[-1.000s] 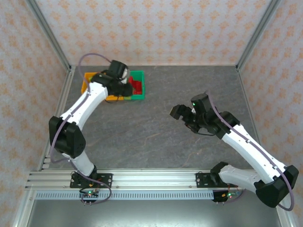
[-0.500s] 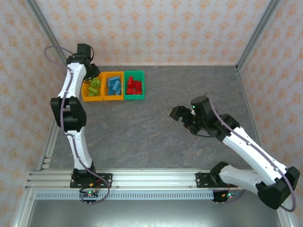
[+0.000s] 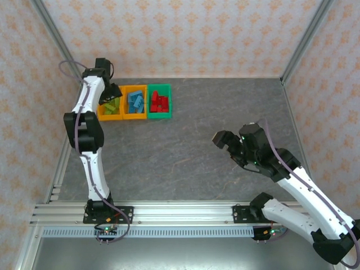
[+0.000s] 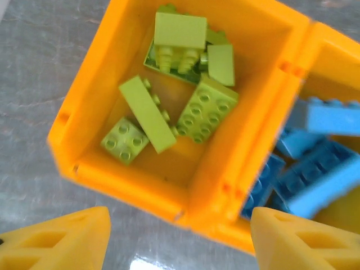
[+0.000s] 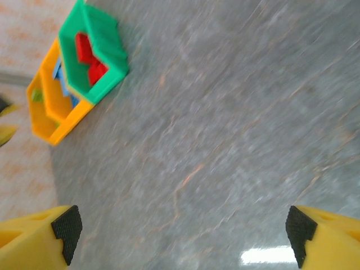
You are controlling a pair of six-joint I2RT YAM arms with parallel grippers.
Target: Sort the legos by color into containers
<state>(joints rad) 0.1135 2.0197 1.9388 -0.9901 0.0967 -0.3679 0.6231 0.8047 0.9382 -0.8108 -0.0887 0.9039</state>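
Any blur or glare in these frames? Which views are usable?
Top external: sharp and evenly lit. Left wrist: lime legos crisp, blue legos at the right edge soft, small glare on the table at the bottom. Right wrist: whole frame smeared, green bin fuzzy, white glare patch low on the table.

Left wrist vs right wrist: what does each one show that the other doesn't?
Left wrist: individual lime green legos with readable studs in the lime bin, and blue legos as distinct bricks in the blue bin. Right wrist: the green bin holding red legos. Both: those two orange-yellow bins side by side, some lime and blue inside, grey table around.
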